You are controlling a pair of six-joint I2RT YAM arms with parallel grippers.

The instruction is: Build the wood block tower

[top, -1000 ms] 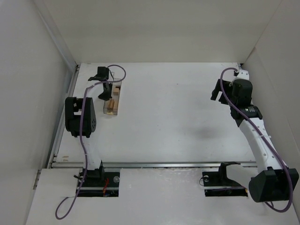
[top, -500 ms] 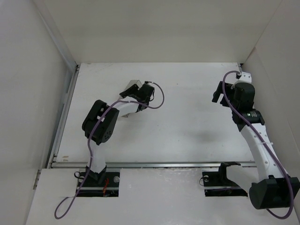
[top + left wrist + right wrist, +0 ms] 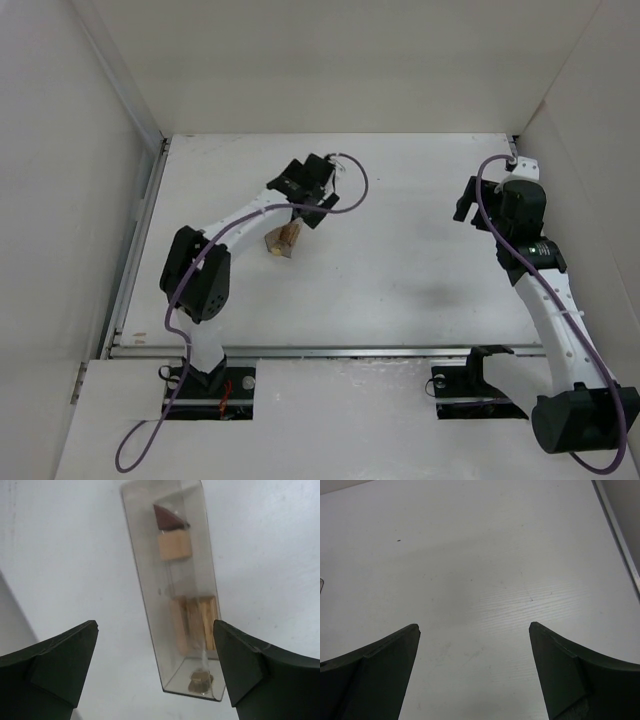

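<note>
**Blocks lie in a clear box, both hands spread**

The wooden blocks [image 3: 175,546] are not stacked as a tower. They lie inside a clear plastic box [image 3: 152,580], which rests on the worktop [image 3: 400,280] left of its middle, about halfway between the far and near edges.

In the left wrist view the box runs lengthwise away from the camera. A dark reddish-brown block [image 3: 169,517] is at its far end. A light tan block touches that block's near side. After a clear gap, a group of tan bars [image 3: 195,622] lies side by side. A small round brownish piece [image 3: 200,682] sits at the near end.

The left gripper [image 3: 155,630] is over the box with its fingers spread wide, one on each side. The gap between them is much broader than the box. The tip of the finger on the right of that view meets the box's edge in the picture, but I cannot tell whether they touch.

The right gripper [image 3: 474,627] is near the right edge of the worktop, toward the far corner. Its fingers are also spread wide, with only bare white surface between them. It holds nothing.
</note>
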